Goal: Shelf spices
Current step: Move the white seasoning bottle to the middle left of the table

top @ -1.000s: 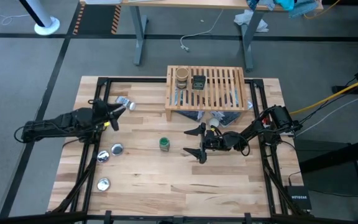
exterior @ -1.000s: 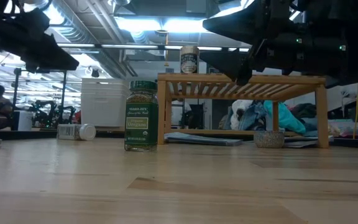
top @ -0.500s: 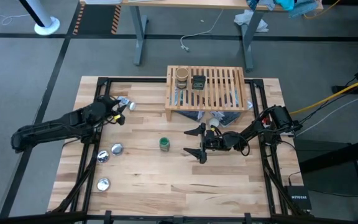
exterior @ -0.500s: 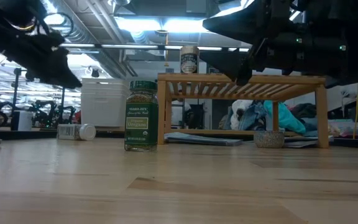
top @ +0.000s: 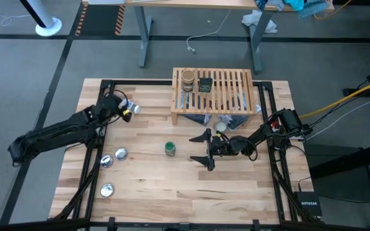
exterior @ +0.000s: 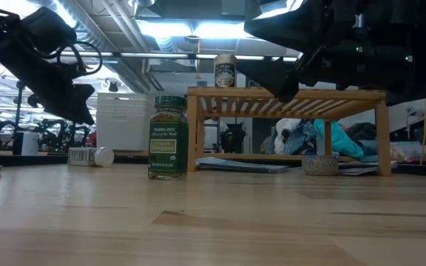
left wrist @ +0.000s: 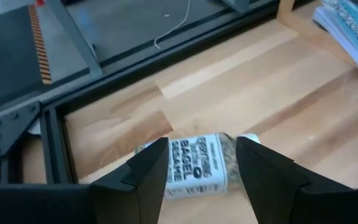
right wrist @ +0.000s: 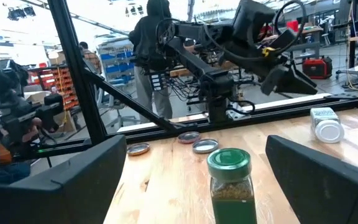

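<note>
A clear white-capped jar (left wrist: pixel 194 167) lies on its side at the table's far left (top: pixel 131 108). My left gripper (left wrist: pixel 202 146) hovers open just above it, one finger to each side, tipped downward (exterior: pixel 76 103). A green-lidded jar (top: pixel 169 149) stands upright mid-table. My right gripper (top: pixel 195 147) stands open to its right, level, pointing at it (right wrist: pixel 230 180) with a gap between. The slatted wooden shelf (top: pixel 227 90) stands at the far edge. A tan-brown jar (top: pixel 187 80) and a dark tin (top: pixel 205 84) stand on its top.
Three flat silver round pieces (top: pixel 113 158) (top: pixel 106 189) lie near the left edge. Papers and a small bowl (top: pixel 221 125) sit under the shelf. A black frame (top: pixel 95 167) runs along the table's sides. A person stands beyond the table (right wrist: pixel 154 43).
My left arm has swung toward the table's far edge and sunk, its gripper tipping downward until it stands over the lying white-capped jar. The right arm and all jars have kept still.
</note>
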